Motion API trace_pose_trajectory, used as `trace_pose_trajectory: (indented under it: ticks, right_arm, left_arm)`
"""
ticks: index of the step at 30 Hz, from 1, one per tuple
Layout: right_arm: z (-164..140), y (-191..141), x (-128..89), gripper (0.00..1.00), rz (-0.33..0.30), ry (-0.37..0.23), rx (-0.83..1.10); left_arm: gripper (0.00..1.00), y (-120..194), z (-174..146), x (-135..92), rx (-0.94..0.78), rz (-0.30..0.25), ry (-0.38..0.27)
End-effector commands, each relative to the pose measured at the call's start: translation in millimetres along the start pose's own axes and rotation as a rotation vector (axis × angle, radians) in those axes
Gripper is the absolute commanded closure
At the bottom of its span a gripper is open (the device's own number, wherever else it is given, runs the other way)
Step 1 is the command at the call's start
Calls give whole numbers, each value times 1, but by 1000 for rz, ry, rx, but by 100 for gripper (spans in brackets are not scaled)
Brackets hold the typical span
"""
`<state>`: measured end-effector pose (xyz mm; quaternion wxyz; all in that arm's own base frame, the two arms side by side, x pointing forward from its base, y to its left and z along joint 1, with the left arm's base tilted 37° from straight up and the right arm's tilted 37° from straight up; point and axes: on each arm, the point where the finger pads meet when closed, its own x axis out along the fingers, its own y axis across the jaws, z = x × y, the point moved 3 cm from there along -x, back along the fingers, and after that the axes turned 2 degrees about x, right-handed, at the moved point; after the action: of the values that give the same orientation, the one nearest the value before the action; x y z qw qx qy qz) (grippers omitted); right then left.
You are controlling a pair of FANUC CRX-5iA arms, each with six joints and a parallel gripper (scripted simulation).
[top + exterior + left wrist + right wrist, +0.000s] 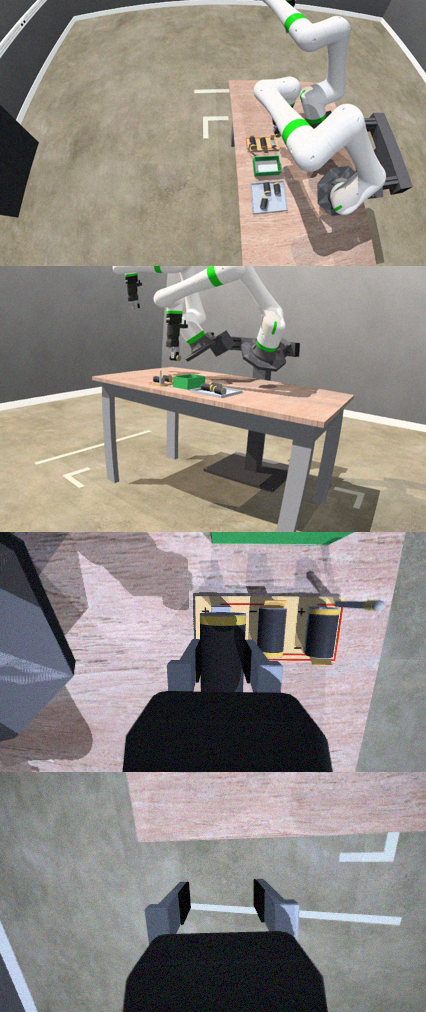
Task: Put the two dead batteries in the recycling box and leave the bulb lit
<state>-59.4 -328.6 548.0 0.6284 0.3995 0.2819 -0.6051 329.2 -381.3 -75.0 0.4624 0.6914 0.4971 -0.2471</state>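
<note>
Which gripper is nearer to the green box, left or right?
Left: it hangs above the table near the green box; the right gripper is beyond the table edge.

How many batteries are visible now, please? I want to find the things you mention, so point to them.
6. One battery (175, 357) (223, 652) is in the left gripper (175, 357) (222, 652); two batteries (253, 142) (263, 142) (272, 632) (321, 633) are in the holders; three batteries (267, 188) (276, 188) (263, 203) lie on the tray (254, 208) (233, 392). The green box (267, 175) (183, 382) shows none from above.

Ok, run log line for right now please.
left end effector: holding battery above table | right end effector: open | box: upright
</note>
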Motion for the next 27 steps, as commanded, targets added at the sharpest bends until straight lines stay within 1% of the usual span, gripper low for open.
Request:
trace_pose_trajectory:
  ticks: [1,4,7,10,13,15,19,27]
  right_arm:
    - [0,0,-1,0,0,-2,1]
    - [0,0,-1,0,0,-2,1]
    - [0,0,-1,0,0,-2,1]
    - [0,0,-1,0,0,-2,1]
    - [0,0,-1,0,0,-2,1]
    - [0,0,-1,0,0,-2,1]
    - [0,0,-1,0,0,-2,1]
    - [0,0,-1,0,0,-2,1]
  left_arm:
    - [43,0,-2,-1,-1,0,-2]
    - [43,1,-10,-1,-1,0,-2]
    - [43,1,-25,-1,-1,0,-2]
    - [43,2,-47,-1,-1,0,-2]
    - [43,3,-77,-1,-1,0,-2]
    - [43,3,-77,-1,-1,0,-2]
    - [43,5,-125,-1,-1,0,-2]
    - [43,9,-232,-1,-1,0,-2]
